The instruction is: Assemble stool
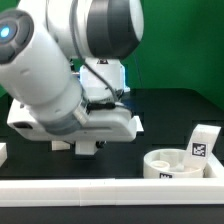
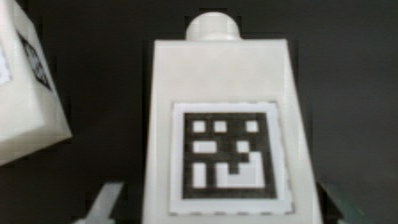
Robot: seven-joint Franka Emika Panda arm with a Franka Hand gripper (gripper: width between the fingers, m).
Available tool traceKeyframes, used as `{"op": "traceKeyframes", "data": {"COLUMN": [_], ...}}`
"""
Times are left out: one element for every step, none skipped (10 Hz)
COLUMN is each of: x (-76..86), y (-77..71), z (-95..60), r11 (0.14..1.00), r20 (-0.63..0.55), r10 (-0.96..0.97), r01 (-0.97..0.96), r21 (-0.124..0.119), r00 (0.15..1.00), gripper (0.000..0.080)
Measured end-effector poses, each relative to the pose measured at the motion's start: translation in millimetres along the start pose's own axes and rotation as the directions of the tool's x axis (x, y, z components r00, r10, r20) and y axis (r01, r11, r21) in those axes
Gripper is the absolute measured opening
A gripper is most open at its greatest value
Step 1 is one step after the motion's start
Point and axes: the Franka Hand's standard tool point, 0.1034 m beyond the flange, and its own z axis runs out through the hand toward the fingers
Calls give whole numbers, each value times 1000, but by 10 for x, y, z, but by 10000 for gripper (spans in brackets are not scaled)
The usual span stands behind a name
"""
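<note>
Gripper (image 2: pixel 222 208) set over leg block (image 2: pixel 228 120): jaws closed on it, gripping it. Located well to exterior view's left of round seat (image 1: pixel 178 166). Second leg block (image 1: pixel 202 143) set in round seat.

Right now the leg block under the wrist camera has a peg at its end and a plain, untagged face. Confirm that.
Wrong on the face: the wrist view shows a black-and-white marker tag on the leg block. The peg at its end is there as stated.
</note>
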Motion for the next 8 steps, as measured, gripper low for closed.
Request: {"op": "traceKeyframes", "data": {"x": [-44, -77, -130, -178, -182, -141, -132, -80], "y": [-95, -223, -384, -541, -618, -617, -611, -627], "z": [-108, -204, -289, -336, -326, -332, -337, -365], "r11": [1000, 1000, 999, 999, 999, 999, 999, 999], "r20": [-5, -21, -36, -47, -53, -75, -80, -118], "r10": [0, 14, 40, 52, 39, 37, 38, 36], "r01": [0, -14, -40, -52, -40, -38, -39, -37], "r21": [1, 1, 1, -3, -10, -9, -8, -7], "r00": [1000, 1000, 999, 998, 998, 996, 996, 992], "gripper": [334, 335, 335, 335, 335, 335, 335, 335]}}
